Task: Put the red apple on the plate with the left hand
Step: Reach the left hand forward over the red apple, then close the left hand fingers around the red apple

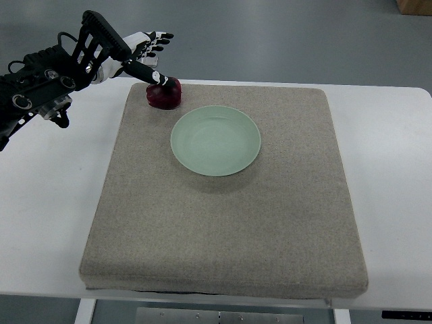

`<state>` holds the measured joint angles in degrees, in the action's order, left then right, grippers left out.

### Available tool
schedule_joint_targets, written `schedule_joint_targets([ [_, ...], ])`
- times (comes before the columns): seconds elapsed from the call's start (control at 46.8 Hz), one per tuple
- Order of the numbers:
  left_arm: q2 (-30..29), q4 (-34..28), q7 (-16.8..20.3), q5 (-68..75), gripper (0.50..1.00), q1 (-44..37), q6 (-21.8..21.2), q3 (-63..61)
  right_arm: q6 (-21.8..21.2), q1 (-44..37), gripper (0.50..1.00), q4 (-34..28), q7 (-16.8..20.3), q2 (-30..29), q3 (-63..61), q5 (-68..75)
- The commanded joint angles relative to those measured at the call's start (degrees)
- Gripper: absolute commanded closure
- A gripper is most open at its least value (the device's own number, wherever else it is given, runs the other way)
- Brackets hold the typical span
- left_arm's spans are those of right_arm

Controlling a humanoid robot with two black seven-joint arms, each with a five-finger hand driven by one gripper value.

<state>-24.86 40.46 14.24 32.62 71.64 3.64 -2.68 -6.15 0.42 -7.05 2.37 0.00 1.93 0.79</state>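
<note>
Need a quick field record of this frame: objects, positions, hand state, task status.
view: top, single camera
apple: dark red, on mat's far-left corner, just beyond the plate's far-left rim, apart from it
plate: pale green, empty, on mat, upper middle
mat: beige, square, covers most of the table
left hand: over the apple from the left, fingers spread, thumb touching the apple's top, no closed grasp
right hand: not in view
task status: apple not yet on plate

A white table (398, 169) carries a thick beige mat (223, 229) lying flat.
</note>
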Motion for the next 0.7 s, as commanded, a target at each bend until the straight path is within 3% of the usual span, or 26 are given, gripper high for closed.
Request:
schedule_joint_targets([
  [0.0, -0.01, -0.03, 0.0, 3.85, 0.529, -0.01, -0.13, -0.31, 0.0, 0.02, 0.568, 0.01, 0.0, 0.0, 0.0, 0.0],
  [0.32, 0.34, -1.44, 0.0, 12.99, 0.529, 0.7, -1.79, -4.0, 0.0, 0.02, 0.568, 0.01, 0.0, 0.0, 0.0, 0.0],
  [0.555, 5.7, -11.63, -0.09, 13.35, 0.529, -0.36, -1.97, -3.91, 0.0, -0.07, 0.568, -0.07, 0.0, 0.0, 0.0, 0.0],
  [0.683, 7.46, -13.3, -0.09, 13.26, 0.529, -0.8, -1.97, -3.83, 0.0, 0.02, 0.568, 0.01, 0.0, 0.0, 0.0, 0.0],
])
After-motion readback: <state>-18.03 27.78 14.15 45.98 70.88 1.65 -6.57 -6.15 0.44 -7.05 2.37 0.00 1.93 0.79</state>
